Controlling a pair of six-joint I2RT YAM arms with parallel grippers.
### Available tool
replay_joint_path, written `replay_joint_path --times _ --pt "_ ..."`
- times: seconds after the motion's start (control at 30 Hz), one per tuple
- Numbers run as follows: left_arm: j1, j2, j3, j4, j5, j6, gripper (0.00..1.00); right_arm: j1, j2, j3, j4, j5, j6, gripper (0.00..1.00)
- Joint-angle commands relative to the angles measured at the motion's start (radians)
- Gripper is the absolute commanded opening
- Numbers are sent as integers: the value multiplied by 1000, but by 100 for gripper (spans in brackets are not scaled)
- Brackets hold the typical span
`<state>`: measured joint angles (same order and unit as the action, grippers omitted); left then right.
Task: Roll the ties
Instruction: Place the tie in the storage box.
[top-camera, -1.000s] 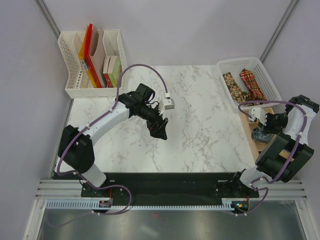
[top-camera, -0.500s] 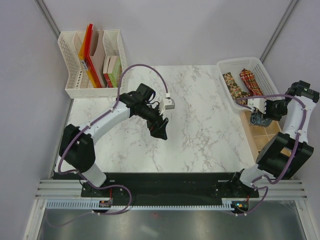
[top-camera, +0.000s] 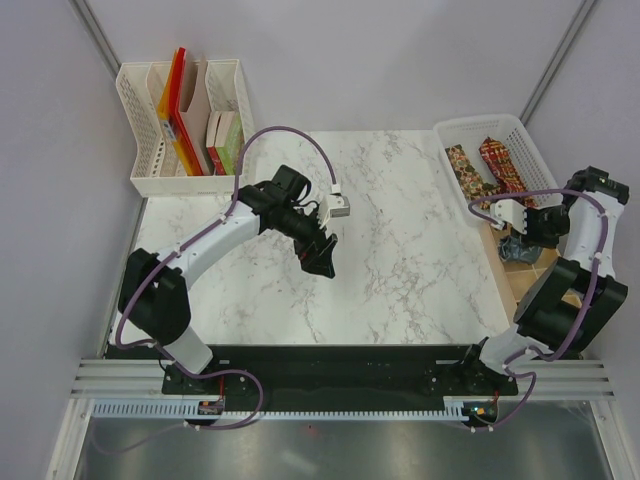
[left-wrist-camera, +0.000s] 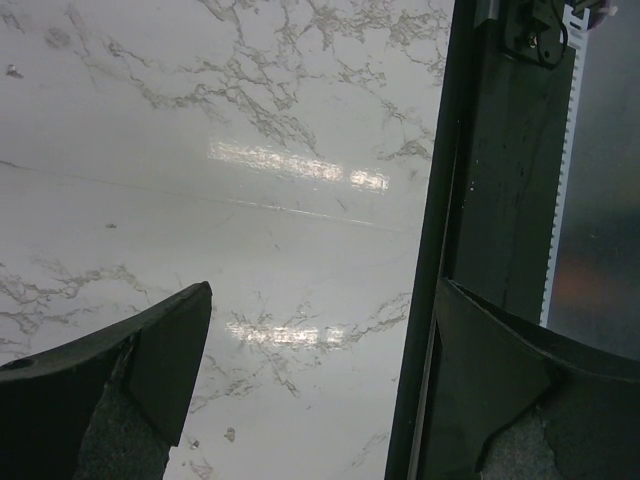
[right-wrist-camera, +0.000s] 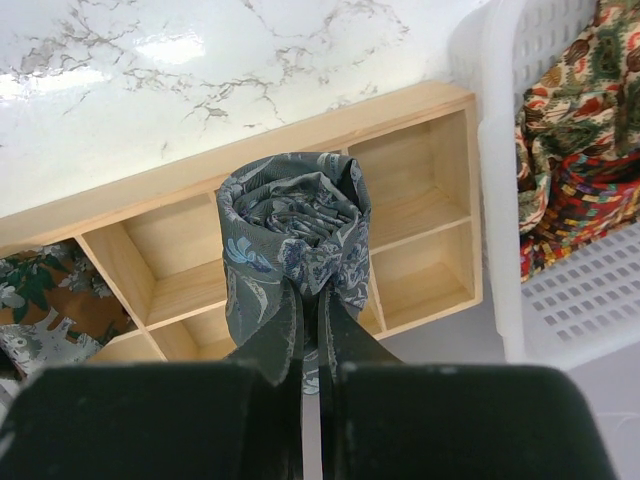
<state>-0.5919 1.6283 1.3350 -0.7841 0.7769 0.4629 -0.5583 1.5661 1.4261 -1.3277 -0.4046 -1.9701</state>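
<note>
We have the grey tie (right-wrist-camera: 290, 215) rolled, the right gripper (right-wrist-camera: 312, 300) clamped on it above the box (right-wrist-camera: 420, 215) at right. The brown tie (top-camera: 462, 165) and red tie (top-camera: 500, 160) lie unrolled in the far-right basket (top-camera: 452, 127). The left gripper (left-wrist-camera: 322, 300) hangs mid-table, jaws apart.

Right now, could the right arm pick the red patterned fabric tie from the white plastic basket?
Probably not yet. The right gripper is shut on the rolled grey-green patterned tie, so it has no free grip. The red tie lies exposed in the basket close by.

The right tool (right-wrist-camera: 312, 335) hides the rolled tie's lower end, and the edge crops the red tie (right-wrist-camera: 575, 205).
</note>
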Motion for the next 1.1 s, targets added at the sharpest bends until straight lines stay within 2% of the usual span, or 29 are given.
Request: replay_joint_path --times 0.0,0.53,1.07 --pt "-8 11 43 -4 9 -26 100 3 29 4 -21 9 -697 0" --pt "-13 21 56 -4 5 -32 100 37 109 1 82 56 -702 0" --pt "-13 13 56 -4 -4 -33 100 83 89 -167 165 81 -701 0"
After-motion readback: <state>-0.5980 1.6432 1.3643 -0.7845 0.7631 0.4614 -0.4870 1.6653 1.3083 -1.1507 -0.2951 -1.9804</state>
